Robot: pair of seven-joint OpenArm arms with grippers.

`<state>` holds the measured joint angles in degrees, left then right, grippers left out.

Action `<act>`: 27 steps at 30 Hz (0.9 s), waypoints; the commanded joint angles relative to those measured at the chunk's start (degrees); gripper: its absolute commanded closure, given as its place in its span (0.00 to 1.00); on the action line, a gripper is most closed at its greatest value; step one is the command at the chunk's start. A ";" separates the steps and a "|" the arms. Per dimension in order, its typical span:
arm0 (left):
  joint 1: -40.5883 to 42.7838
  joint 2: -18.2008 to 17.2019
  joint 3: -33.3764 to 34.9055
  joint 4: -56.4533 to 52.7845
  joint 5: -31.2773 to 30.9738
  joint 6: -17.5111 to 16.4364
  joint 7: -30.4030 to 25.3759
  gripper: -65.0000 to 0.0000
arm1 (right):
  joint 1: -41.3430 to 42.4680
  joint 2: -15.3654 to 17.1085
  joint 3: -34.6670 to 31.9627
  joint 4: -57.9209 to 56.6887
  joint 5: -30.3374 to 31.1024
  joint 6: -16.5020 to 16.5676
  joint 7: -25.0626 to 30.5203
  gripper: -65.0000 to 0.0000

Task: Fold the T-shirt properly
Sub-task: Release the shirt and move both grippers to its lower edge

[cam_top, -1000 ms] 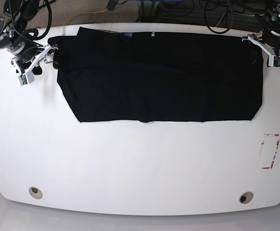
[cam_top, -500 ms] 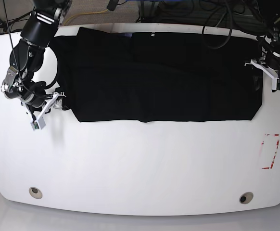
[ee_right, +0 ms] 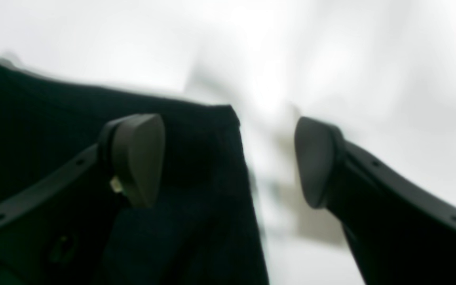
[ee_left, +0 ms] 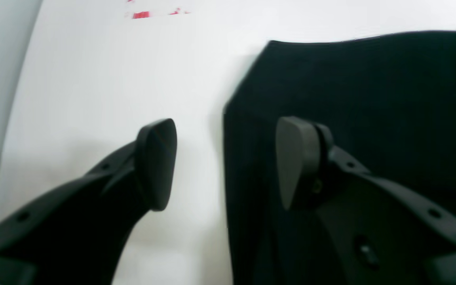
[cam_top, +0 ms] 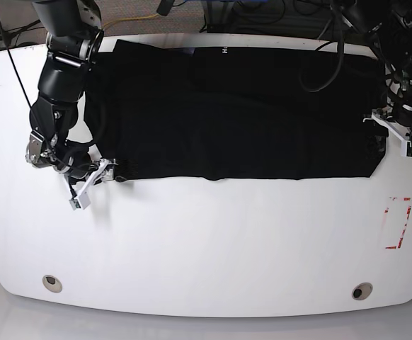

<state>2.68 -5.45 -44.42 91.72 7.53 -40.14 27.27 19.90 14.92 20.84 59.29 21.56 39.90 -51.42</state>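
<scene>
The black T-shirt (cam_top: 241, 113) lies flat as a long folded band across the far half of the white table (cam_top: 206, 241), with small white lettering (cam_top: 224, 50) at its far edge. My right gripper (cam_top: 93, 183) is open at the shirt's front left corner. In the right wrist view it (ee_right: 228, 160) straddles that corner of the shirt (ee_right: 196, 166), one finger over cloth and one over table. My left gripper (cam_top: 392, 136) is open at the shirt's right edge. In the left wrist view it (ee_left: 226, 164) straddles the edge of the shirt (ee_left: 370, 103).
A red outline mark (cam_top: 397, 223) is on the table near the right edge, also seen in the left wrist view (ee_left: 152, 14). Two round holes (cam_top: 52, 282) (cam_top: 362, 291) sit near the front edge. Cables (cam_top: 142, 14) hang behind the table.
Both grippers have moved from the far corners toward the front along the shirt's ends. The right gripper has reached the front left corner, the left gripper is lower on the right edge. The shirt has not moved.
</scene>
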 commanded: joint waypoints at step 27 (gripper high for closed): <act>-18.28 -6.90 9.83 -29.96 5.09 7.66 -1.82 0.42 | 0.89 -3.53 -0.05 0.63 0.02 0.10 0.30 1.00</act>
<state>-13.69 -11.25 -35.73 62.11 12.27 -32.77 25.39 19.55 10.81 20.73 59.09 20.99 39.88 -51.42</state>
